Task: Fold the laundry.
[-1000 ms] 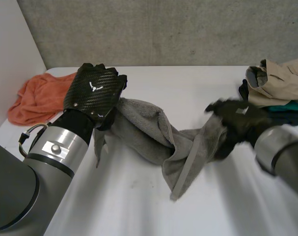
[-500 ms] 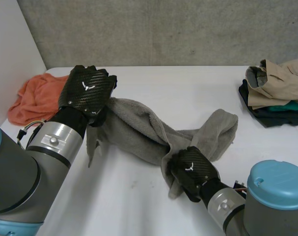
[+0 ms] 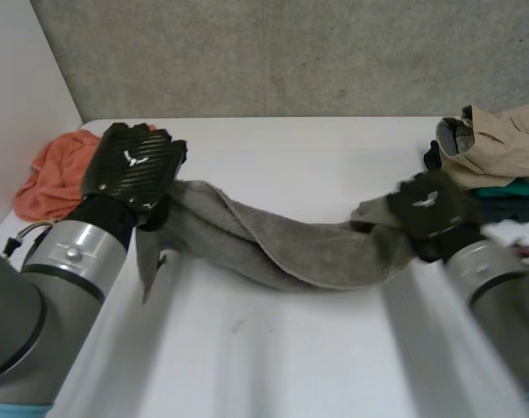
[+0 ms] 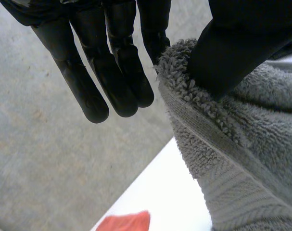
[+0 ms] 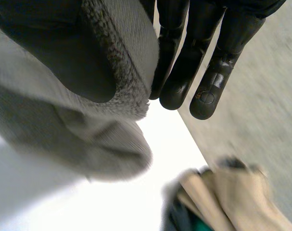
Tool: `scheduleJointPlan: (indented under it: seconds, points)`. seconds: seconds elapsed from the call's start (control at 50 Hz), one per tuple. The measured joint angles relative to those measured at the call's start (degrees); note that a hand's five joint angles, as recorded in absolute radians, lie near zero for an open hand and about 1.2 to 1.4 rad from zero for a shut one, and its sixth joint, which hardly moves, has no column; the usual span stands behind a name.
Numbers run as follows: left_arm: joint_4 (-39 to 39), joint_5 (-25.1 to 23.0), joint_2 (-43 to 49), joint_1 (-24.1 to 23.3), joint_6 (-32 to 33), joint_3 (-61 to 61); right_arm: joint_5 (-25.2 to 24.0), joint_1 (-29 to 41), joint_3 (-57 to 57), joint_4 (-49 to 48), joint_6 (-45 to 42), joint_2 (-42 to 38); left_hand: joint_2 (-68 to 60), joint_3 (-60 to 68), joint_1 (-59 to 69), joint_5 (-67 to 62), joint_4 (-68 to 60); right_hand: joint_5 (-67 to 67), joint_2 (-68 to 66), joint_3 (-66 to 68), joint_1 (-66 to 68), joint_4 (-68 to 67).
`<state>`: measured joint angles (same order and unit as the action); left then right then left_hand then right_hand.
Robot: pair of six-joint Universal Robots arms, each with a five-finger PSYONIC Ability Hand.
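Grey terry towel [image 3: 290, 248] hangs slung between both hands across the white table [image 3: 273, 348]. Wrist views reveal the grips: left hand [image 3: 129, 170] and right hand [image 3: 430, 213] each pinch one end, thumb against straight fingers [image 4: 112, 72].

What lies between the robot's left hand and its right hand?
The grey towel, pinched at one end by the left hand and at the other by the right hand, sagging between them; the head view shows it.

Ok so I'm counting one grey towel [image 3: 290, 252] hanging between two hands, left hand [image 3: 132, 164] and right hand [image 3: 425, 213]. One orange cloth [image 3: 46, 178] is sitting at the table's [image 3: 273, 348] left edge, and one clothes pile [image 3: 495, 144] at the right edge.
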<state>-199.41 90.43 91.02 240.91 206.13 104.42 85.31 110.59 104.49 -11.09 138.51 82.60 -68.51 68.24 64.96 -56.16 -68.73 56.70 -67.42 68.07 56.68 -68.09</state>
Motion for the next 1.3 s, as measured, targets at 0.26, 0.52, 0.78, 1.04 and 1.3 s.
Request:
scheduleJointPlan:
  seconds: [0.26,0.52,0.78,1.04,1.3]
  points:
    - [10.51,-0.22,5.32,3.56,5.1,0.22,-0.82,-8.53,-12.1,29.86,-5.28,-3.67,0.0,0.01,0.0,0.0,-0.01,0.2,0.0,0.0,0.0,-0.01]
    - [-3.39,0.06,30.69,4.26,20.82,-33.02,1.75,-7.7,-40.42,7.69,1.48,-21.38,-0.13,0.11,0.0,0.0,-0.2,0.24,-0.01,0.01,0.0,-0.01]
    - [-30.14,0.44,32.93,5.92,18.7,-50.01,5.57,-6.68,-52.82,-30.62,6.92,-24.7,-0.13,0.11,0.0,0.0,-0.22,0.24,-0.01,0.01,0.0,-0.02]
    - [-29.35,-0.11,23.88,5.62,13.68,-18.41,0.83,-5.68,-29.45,-20.0,10.25,-19.24,-0.13,0.11,0.0,0.0,-0.22,0.36,-0.01,0.01,0.0,-0.02]
    - [-28.95,-0.24,25.93,3.5,15.03,3.86,-3.51,-9.96,-8.38,-0.14,9.86,-17.42,-0.14,0.12,0.0,0.0,-0.22,0.44,-0.01,0.01,0.0,-0.02]
